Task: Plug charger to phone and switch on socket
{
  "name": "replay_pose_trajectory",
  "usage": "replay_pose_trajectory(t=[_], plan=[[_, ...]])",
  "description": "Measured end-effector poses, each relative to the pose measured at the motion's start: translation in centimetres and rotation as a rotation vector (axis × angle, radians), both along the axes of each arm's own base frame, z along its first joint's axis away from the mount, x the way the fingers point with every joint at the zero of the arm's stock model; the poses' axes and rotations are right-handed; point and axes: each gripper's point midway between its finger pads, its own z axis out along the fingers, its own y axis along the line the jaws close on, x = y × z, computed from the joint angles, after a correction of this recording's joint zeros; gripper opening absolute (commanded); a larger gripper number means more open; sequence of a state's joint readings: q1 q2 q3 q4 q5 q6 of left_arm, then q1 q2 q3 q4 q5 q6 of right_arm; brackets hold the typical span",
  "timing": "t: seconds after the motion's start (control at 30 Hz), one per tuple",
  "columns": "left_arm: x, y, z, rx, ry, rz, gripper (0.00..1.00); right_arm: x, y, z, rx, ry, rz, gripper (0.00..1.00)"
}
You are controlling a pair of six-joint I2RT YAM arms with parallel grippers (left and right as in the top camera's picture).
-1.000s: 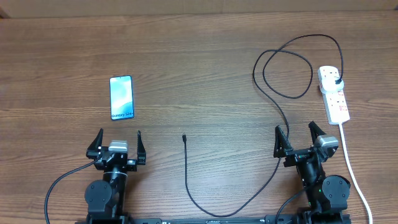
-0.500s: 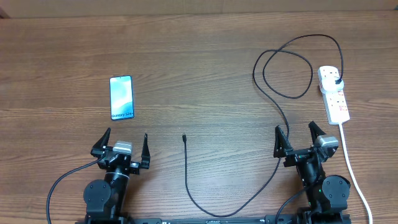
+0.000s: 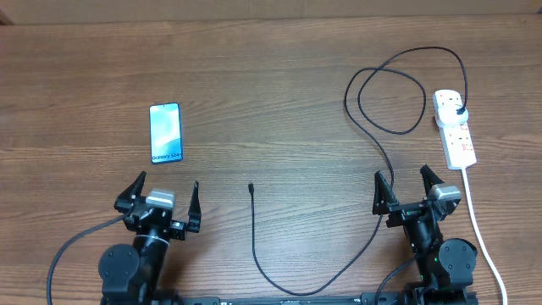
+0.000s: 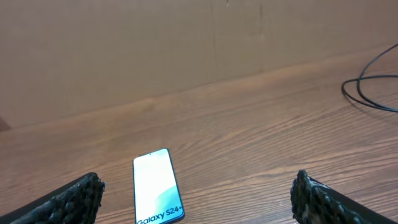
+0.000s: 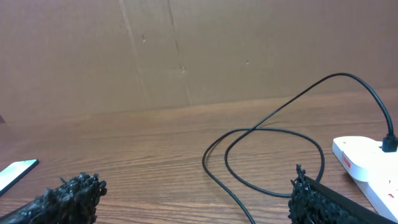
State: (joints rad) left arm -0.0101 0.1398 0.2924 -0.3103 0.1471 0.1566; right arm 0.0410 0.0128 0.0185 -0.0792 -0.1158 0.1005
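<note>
The phone (image 3: 166,133) lies flat at the left, blue screen up; it also shows in the left wrist view (image 4: 157,186) and at the edge of the right wrist view (image 5: 17,171). My left gripper (image 3: 161,196) is open and empty, just below the phone. The charger cable (image 3: 385,127) loops at the right, its plug head (image 3: 459,111) in the white socket strip (image 3: 455,129). Its connector tip (image 3: 251,187) lies loose on the table, mid-front. My right gripper (image 3: 409,188) is open and empty, with the cable running past its left finger. The loop shows in the right wrist view (image 5: 273,155).
The strip's thick white cord (image 3: 477,224) runs down the right edge beside my right arm. A brown cardboard wall (image 5: 186,50) stands behind the wooden table (image 3: 271,76).
My left gripper has shifted slightly, first right then back left and a little toward the phone. The right arm, cable and phone have not moved.
</note>
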Motion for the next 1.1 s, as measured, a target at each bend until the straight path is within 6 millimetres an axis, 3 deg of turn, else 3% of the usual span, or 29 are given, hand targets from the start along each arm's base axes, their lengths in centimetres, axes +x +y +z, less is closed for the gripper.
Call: replay_pose_trajectory(t=[0.37, 0.63, 1.1], plan=[[2.4, -0.3, 3.8, -0.003, 0.126, -0.019, 1.0, -0.2, 0.3, -0.4, 0.0, 0.038, 0.019, 1.0], [4.4, -0.5, 5.8, -0.004, 0.266, -0.023, 0.99, -1.0, 0.3, 1.5, -0.001, 0.055, 0.019, 1.0], [6.7, -0.6, 7.6, -0.007, 0.452, -0.028, 1.0, -1.5, 0.3, 4.4, -0.002, 0.096, 0.019, 1.0]])
